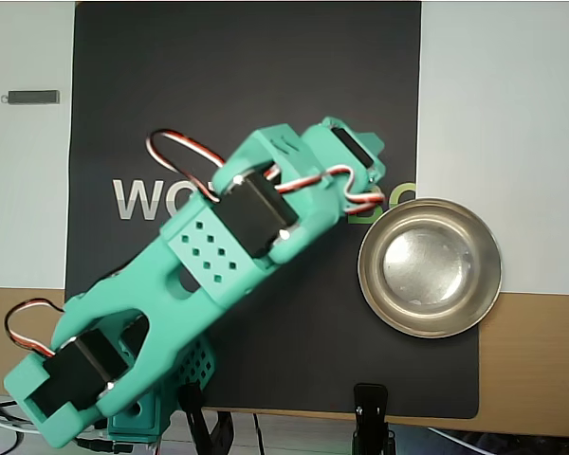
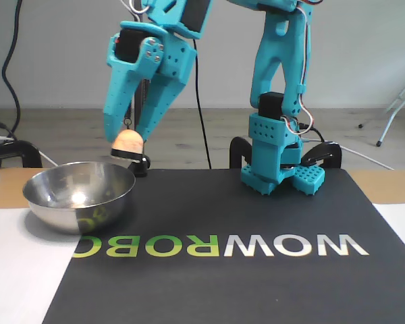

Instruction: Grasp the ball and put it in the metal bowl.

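Note:
In the fixed view the small peach ball (image 2: 128, 142) hangs in the air, pinched between the fingertips of my teal gripper (image 2: 126, 146), which is shut on it. It sits just above the right part of the rim of the shiny metal bowl (image 2: 78, 194), which stands at the left on the mat's edge. From overhead, the gripper's head covers the ball; the arm reaches diagonally up to the right and ends just left of the bowl (image 1: 430, 267).
A black mat (image 1: 247, 85) with a WOWROBO logo covers the middle of the table. My arm's base (image 2: 277, 172) stands at the mat's back edge in the fixed view. A clamp stand (image 2: 138, 88) rises behind the bowl. A small grey bar (image 1: 32, 96) lies at the overhead view's upper left.

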You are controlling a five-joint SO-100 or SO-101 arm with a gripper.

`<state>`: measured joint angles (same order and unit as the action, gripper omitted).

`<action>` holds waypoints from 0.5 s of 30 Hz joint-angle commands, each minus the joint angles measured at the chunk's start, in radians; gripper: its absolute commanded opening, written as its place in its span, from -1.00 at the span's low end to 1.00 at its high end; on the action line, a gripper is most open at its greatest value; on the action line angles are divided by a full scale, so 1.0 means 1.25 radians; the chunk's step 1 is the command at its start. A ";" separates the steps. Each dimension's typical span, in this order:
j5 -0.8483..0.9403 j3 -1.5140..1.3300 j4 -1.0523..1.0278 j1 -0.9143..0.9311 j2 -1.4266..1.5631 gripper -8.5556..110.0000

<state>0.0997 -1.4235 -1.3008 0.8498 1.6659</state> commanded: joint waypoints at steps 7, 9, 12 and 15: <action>-0.001 0.026 -0.004 0.130 0.028 -0.54; 0.000 0.025 -0.002 0.156 0.027 -0.53; 0.000 0.010 0.005 0.189 0.022 -0.53; 0.000 -0.001 0.005 0.211 -0.005 -0.53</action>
<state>0.0997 -1.4297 -1.3008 1.1014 1.6644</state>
